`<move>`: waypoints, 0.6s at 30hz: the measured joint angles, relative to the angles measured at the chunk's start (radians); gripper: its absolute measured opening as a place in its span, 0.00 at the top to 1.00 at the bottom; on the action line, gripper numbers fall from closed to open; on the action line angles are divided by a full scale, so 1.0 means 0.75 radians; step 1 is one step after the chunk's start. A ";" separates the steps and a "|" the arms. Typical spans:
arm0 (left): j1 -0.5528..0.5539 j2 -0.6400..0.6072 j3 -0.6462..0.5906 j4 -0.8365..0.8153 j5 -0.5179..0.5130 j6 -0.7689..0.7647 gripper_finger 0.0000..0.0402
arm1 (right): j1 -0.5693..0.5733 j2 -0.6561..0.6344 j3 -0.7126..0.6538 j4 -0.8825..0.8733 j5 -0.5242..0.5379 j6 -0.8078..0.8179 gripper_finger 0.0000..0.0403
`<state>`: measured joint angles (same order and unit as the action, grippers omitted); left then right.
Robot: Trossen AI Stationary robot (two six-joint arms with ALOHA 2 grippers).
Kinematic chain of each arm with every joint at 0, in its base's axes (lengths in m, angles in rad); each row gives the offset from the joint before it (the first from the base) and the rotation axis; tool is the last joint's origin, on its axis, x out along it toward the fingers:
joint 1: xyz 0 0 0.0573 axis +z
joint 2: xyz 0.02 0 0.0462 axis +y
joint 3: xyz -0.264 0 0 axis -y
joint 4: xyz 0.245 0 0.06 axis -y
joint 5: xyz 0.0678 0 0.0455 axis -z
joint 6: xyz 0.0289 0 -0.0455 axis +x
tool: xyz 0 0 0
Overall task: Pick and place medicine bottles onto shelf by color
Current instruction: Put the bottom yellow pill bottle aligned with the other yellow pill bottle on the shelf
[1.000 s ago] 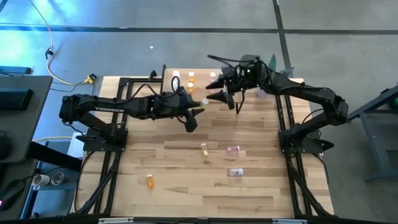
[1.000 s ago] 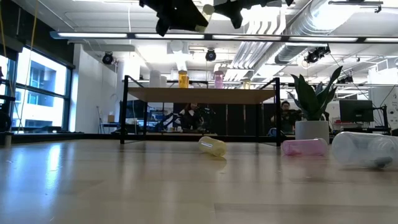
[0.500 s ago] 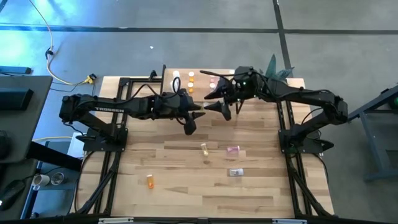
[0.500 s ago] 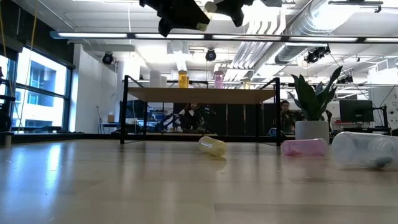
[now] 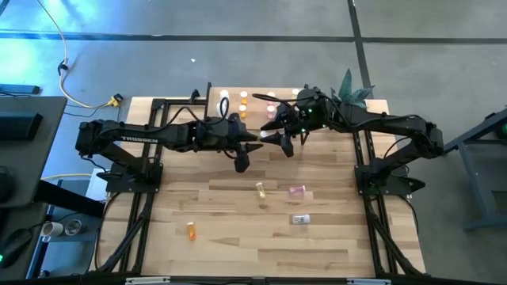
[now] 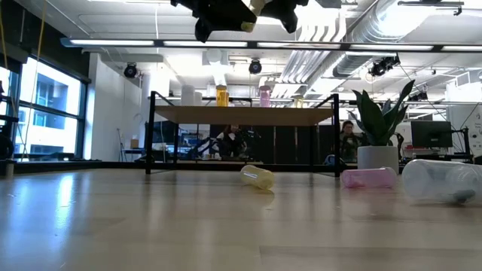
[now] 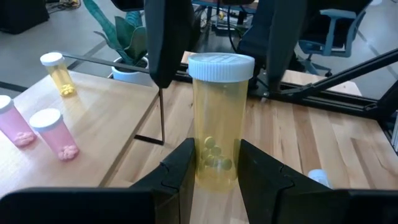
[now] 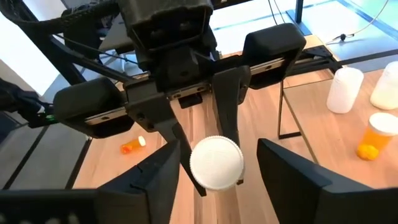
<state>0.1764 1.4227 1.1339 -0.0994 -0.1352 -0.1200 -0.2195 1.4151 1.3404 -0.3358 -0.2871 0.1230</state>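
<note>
Yellow bottle (image 7: 219,118) is clamped upright in the left gripper's (image 5: 255,140) shut fingers above the surface (image 5: 230,229), near 12 o'clock just short of the shelf (image 5: 255,96), while the right gripper's (image 5: 276,125) fingers stand spread around its white cap. Several bottles already stand on the shelf. Four more (image 5: 297,190) lie toward 6 o'clock, so I judge the sorting roughly half done.

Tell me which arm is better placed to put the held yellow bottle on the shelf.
Probably the right. The right gripper is by the shelf, its jaws open around the yellow bottle at its white cap. The left gripper, shut on the bottle's body, need only release.
</note>
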 joint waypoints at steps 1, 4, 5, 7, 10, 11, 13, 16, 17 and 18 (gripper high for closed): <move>0.000 0.000 0.000 0.000 0.000 0.000 0.77 | 0.000 0.000 0.000 0.000 0.000 0.000 0.53; 0.000 0.000 0.000 0.000 0.000 0.000 0.77 | 0.000 0.000 0.000 -0.006 0.000 0.000 0.58; 0.000 0.000 0.000 0.000 0.000 0.000 0.77 | 0.000 0.000 0.000 -0.007 0.000 0.000 0.59; 0.000 0.000 0.000 0.000 -0.001 0.000 0.77 | 0.000 0.000 0.000 -0.009 0.000 0.003 0.62; 0.000 0.000 0.000 0.000 -0.001 0.001 0.77 | 0.000 0.000 0.000 -0.009 0.000 0.010 0.64; 0.000 0.000 0.000 0.000 -0.001 0.001 0.77 | 0.000 0.000 0.000 -0.009 0.000 0.011 0.65; 0.000 0.000 0.000 0.000 -0.003 0.001 0.77 | 0.000 0.000 0.000 -0.010 0.000 0.010 0.67; 0.000 0.000 0.000 0.000 -0.005 0.001 0.77 | 0.000 0.000 0.000 -0.014 0.000 0.012 0.70; 0.000 0.000 0.000 0.000 -0.006 0.001 0.77 | 0.000 0.000 0.000 -0.014 -0.001 0.015 0.71; 0.000 0.000 0.000 0.000 -0.006 0.001 0.77 | 0.000 0.000 0.000 -0.015 0.000 0.014 0.72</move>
<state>0.1764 1.4227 1.1339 -0.0994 -0.1394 -0.1196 -0.2195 1.4151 1.3406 -0.3468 -0.2873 0.1337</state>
